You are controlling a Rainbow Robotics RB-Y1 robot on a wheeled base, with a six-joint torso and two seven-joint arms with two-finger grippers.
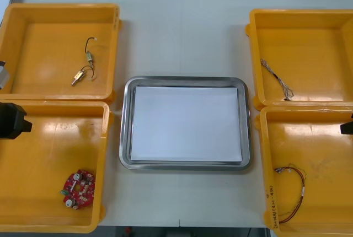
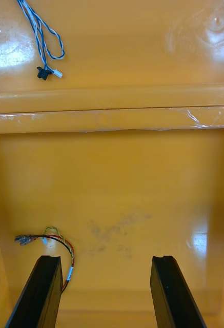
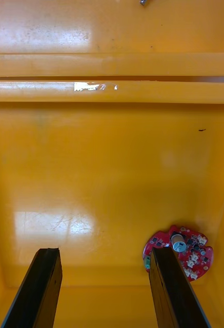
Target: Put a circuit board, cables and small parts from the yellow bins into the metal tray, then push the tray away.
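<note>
Four yellow plastic bins (image 1: 60,6) are counted on the light table (image 1: 182,33), two per side.

The left gripper (image 3: 104,251) is positioned over the near-left bin (image 1: 49,154), at its outer edge in the front view. Its jaws are released and stand apart over bare bin floor. One round red circuit board (image 3: 186,248), studded with small white and silver components, is laid flat on that floor. It is found at the tip of one jaw, partly hidden behind it and mostly on its outer side, not in the gap. In the front view it is seen in the bin's near corner on the tray side.

In the far-left bin (image 1: 33,33), two small metal parts (image 1: 88,58) are counted. They are brass-coloured, each with a thin wire, laid close together and well apart from the jaws.

One shiny rectangular metal tray (image 1: 185,80), white inside, is placed between the bin pairs.

In the far-right bin (image 1: 314,38), one twisted blue and white cable (image 2: 42,70) is seen, ended by a black connector, beyond two bin walls from the right jaws.

The right gripper (image 2: 105,258) is positioned over the near-right bin (image 1: 322,149), with its jaws released. One red and yellow cable (image 2: 42,237) is curled on that floor. Its loop is run past the tip of one jaw and behind it. The gap between the jaws is over bare floor.
</note>
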